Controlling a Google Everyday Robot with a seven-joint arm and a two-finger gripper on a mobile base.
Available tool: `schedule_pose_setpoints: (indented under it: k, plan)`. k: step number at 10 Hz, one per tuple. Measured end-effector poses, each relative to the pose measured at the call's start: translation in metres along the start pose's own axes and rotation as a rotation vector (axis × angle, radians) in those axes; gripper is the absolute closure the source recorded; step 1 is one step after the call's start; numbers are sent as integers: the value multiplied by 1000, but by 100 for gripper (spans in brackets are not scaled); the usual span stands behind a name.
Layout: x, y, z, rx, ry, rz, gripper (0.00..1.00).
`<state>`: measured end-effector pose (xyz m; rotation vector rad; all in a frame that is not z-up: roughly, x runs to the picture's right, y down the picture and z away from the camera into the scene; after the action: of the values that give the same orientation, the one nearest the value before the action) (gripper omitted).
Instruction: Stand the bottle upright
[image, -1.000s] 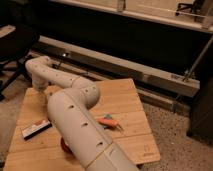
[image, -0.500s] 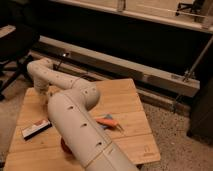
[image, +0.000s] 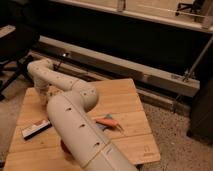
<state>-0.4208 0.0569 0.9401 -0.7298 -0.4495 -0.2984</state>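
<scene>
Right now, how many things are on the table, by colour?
Black-white-red box: 1
Orange thing: 1
Red thing, half behind the arm: 1
Blue-grey thing, under the orange one: 1
Total: 4
The gripper hangs over the table's far-left corner; no bottle shows.

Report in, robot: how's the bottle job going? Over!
Claw low over far-left side of table. Bottle not in view. Flat box lies nearer, apart.

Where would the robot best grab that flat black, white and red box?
Probably across its narrow width at mid-length, coming straight down: the box lies flat and long on the table. The gripper hangs over the table's far left corner, beyond the box.
</scene>
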Motion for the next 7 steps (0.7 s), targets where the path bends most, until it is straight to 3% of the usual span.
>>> schedule_pose_setpoints:
  k: [2,5,7]
  plan:
    - [-6,-2,1,-5,-2,-13,48]
    - [-6,-3,4,-16,-2,-17,70]
    - [-5,-4,5,-17,-2,-16,70]
